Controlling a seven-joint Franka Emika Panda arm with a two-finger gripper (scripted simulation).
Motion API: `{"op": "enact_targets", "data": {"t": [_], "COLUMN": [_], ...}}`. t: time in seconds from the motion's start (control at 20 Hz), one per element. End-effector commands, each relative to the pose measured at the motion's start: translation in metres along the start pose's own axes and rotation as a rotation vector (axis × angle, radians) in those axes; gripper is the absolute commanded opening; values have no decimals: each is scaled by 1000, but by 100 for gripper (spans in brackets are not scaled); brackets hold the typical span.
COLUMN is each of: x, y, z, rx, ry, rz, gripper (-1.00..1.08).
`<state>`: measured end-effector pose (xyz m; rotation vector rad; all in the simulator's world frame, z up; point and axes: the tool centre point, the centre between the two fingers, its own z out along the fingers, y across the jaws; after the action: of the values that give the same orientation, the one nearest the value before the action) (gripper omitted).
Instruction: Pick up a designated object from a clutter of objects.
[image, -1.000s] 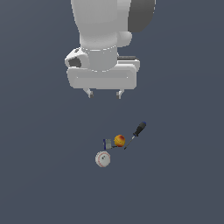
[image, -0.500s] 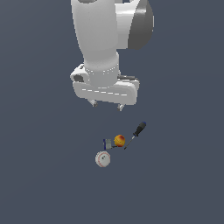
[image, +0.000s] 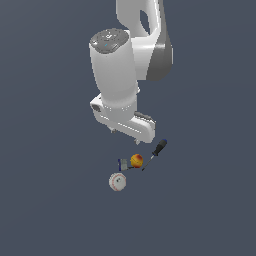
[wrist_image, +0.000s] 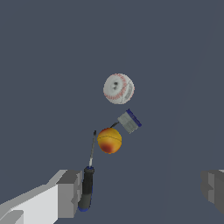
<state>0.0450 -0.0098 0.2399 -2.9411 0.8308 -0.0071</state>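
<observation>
The designated object, a small grey block with a dark blue end face (image: 122, 164) (wrist_image: 129, 121), lies on the floor in the clutter of objects. It sits between the white baseball (image: 117, 182) (wrist_image: 118, 88) and the orange-red ball (image: 136, 160) (wrist_image: 109, 140). A black-handled screwdriver (image: 156, 151) (wrist_image: 87, 188) lies beside the ball. My gripper (image: 123, 138) (wrist_image: 142, 190) hangs open above the clutter and touches nothing. One finger (wrist_image: 70, 192) sits over the screwdriver handle in the wrist view.
The floor is a plain dark grey surface (image: 50, 210) all around the small group. The white arm (image: 120, 70) rises above the clutter in the exterior view.
The arm has come down toward the clutter and the hand has turned; its fingers still hang well above the objects. None of the objects has moved.
</observation>
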Motion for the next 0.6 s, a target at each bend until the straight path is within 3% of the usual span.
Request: {"op": "enact_targets", "data": {"t": [0.0, 0.55], "x": [2, 8], "y": [-2, -4], "z": [15, 78], "rx": [-1, -18], "ry": [-4, -6], "rz": [73, 389], "gripper": [100, 100]}}
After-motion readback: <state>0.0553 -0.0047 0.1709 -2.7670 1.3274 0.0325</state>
